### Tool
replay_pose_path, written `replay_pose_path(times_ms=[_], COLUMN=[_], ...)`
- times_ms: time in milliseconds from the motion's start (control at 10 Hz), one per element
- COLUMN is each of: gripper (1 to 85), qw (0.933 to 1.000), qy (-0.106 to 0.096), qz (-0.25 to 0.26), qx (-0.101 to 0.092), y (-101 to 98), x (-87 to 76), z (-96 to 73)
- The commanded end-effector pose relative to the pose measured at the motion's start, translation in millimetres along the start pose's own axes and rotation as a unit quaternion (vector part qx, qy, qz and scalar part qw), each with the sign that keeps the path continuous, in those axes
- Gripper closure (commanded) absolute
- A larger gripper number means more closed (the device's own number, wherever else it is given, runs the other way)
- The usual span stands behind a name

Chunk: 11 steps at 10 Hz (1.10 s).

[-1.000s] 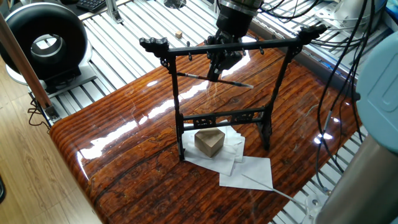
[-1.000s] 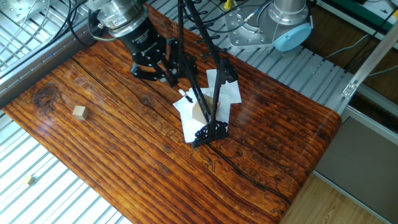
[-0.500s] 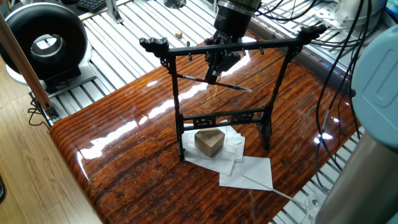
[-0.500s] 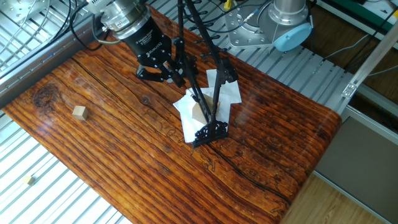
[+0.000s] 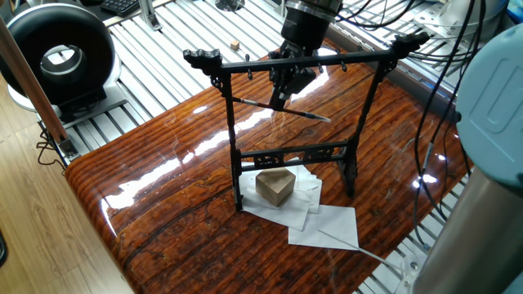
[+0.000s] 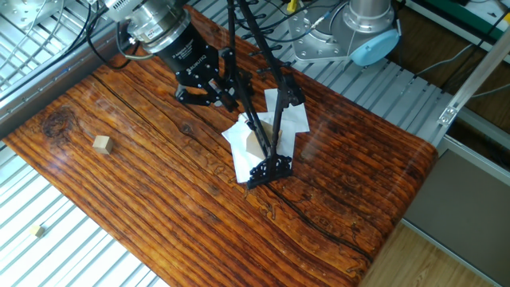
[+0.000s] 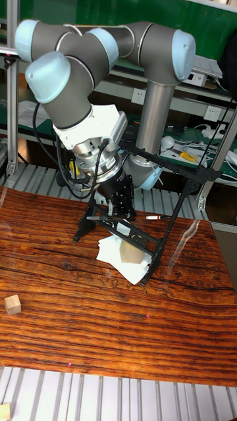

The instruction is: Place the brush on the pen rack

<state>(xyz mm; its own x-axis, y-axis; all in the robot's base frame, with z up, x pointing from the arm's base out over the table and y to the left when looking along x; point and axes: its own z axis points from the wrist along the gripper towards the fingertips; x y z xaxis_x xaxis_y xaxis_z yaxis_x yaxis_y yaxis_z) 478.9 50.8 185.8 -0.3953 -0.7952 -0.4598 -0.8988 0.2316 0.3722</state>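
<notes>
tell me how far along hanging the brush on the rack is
Done: the gripper has the brush lifted off the table, roughly level, beside the pen rack below its crossbar. In hand: bringing it to the pegs. Left: hanging it and letting go.

arm [image 7: 155, 79]: silver-grey tubes, pale blue joint caps
wrist: silver ring, black cables looped
gripper [image 7: 122, 212]: black, two fingers
</notes>
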Motion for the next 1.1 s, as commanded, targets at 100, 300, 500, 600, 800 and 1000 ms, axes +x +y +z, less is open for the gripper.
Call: replay_pose_path(times_ms=[100, 300, 500, 600, 800, 1000], gripper=[84.7, 84.7, 84.7, 84.7, 84.7, 84.7], qw=[1.0000, 1.0000, 0.9999, 0.9997, 0.9997, 0.9998], qy=[0.000, 0.002, 0.001, -0.002, -0.004, -0.002], qz=[0.002, -0.003, -0.004, -0.008, -0.003, -0.001], qx=[0.003, 0.000, -0.013, -0.023, -0.025, -0.021], y=[-8.8, -12.6, -8.5, -8.6, -11.0, -12.6], x=[-0.5, 0.3, 1.4, 0.1, -1.1, 0.8], z=[0.0, 1.5, 0.9, 1.9, 3.1, 2.9])
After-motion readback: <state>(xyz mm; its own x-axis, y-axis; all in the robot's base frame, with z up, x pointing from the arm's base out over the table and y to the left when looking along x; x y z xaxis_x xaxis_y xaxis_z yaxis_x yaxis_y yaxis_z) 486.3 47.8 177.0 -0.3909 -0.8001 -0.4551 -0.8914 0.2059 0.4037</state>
